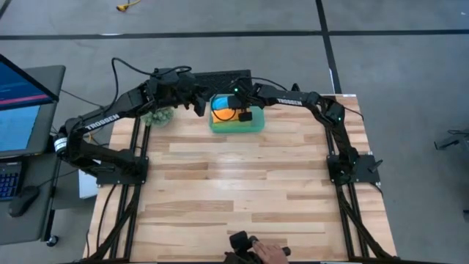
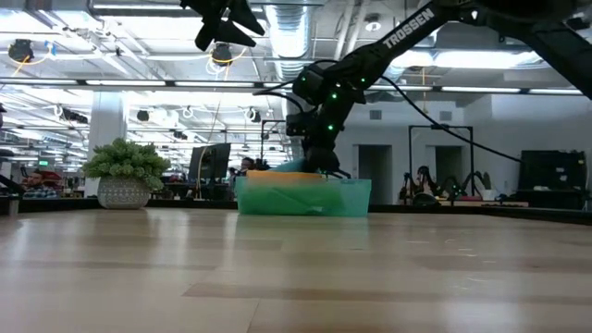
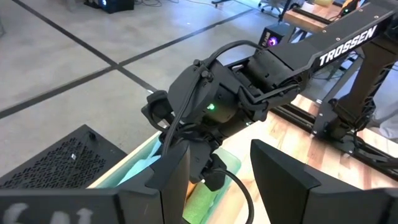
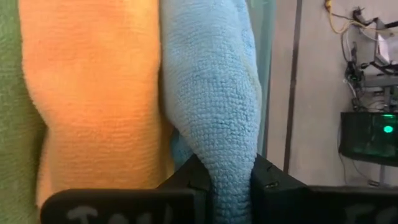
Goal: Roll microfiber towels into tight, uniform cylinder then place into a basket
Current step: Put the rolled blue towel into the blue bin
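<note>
We see right tool (image 4: 225, 186) down in basket (image 1: 256, 126), translucent teal plastic, at desk (image 1: 242, 183) far edge. Its fingers sit narrow around nubby blue towel (image 4: 211, 93) fold. Beside blue: fuzzy orange towel (image 4: 93, 93) roll, then green towel (image 4: 9, 93). Left tool (image 3: 217, 180) hangs above basket, blocky fingers partly open, holding nothing. We read "TROSSEN", white, on arms. Pale wood-plank desk.

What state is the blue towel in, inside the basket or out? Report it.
Inside. The blue towel lies rolled beside the orange towel in the basket, its end between the right gripper's fingers.
</note>
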Controlling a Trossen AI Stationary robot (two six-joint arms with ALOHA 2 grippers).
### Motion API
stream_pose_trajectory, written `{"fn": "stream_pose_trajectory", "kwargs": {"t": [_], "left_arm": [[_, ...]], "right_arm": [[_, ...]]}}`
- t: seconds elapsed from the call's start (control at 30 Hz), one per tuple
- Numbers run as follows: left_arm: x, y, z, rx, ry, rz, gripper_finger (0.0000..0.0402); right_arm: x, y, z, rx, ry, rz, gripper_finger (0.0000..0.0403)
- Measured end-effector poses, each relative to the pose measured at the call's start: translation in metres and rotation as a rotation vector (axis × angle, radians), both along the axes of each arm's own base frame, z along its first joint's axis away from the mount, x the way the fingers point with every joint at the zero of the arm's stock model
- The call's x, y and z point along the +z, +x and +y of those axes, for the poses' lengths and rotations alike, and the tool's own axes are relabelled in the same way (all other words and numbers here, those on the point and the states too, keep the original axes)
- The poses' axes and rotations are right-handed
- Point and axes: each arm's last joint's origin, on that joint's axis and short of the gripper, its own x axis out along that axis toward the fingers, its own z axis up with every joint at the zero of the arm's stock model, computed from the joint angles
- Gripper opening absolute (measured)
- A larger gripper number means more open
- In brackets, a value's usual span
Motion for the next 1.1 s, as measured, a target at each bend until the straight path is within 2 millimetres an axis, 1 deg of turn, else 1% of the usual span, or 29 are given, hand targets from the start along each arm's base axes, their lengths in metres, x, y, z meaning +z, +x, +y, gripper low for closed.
{"fn": "stream_pose_trajectory", "kwargs": {"t": [0.2,0.33,0.43,0.63,0.73,0.87,0.97,1.03,1.1], "left_arm": [[0.000,0.000,0.000,-0.001,-0.001,0.000,0.0162],[0.000,0.000,0.000,0.000,-0.001,0.000,0.0162],[0.000,0.000,0.000,0.000,-0.001,-0.001,0.0162],[0.000,0.000,0.000,0.000,-0.002,-0.001,0.0162],[0.000,0.000,0.000,0.000,-0.002,-0.001,0.0162],[0.000,0.000,0.000,0.000,-0.002,-0.001,0.0162],[0.000,0.000,0.000,0.000,0.000,0.000,0.0162],[0.000,0.000,0.000,-0.001,0.000,0.000,0.0162],[0.000,0.000,0.000,-0.001,0.001,0.000,0.0162]], "right_arm": [[-0.002,-0.002,0.001,0.004,0.020,0.021,0.0064],[-0.002,-0.001,0.003,0.008,0.021,0.022,0.0079],[-0.002,0.000,0.005,-0.002,0.028,0.015,0.0108],[-0.003,-0.001,0.008,-0.026,0.059,0.029,0.0185],[-0.002,-0.001,0.009,-0.055,0.073,0.016,0.0211],[0.012,-0.005,0.005,-0.105,0.092,-0.008,0.0225],[0.020,-0.013,-0.001,-0.146,0.121,0.001,0.0226],[0.027,-0.015,-0.005,-0.158,0.123,-0.024,0.0224],[0.034,-0.023,-0.009,-0.166,0.159,-0.017,0.0222]]}}
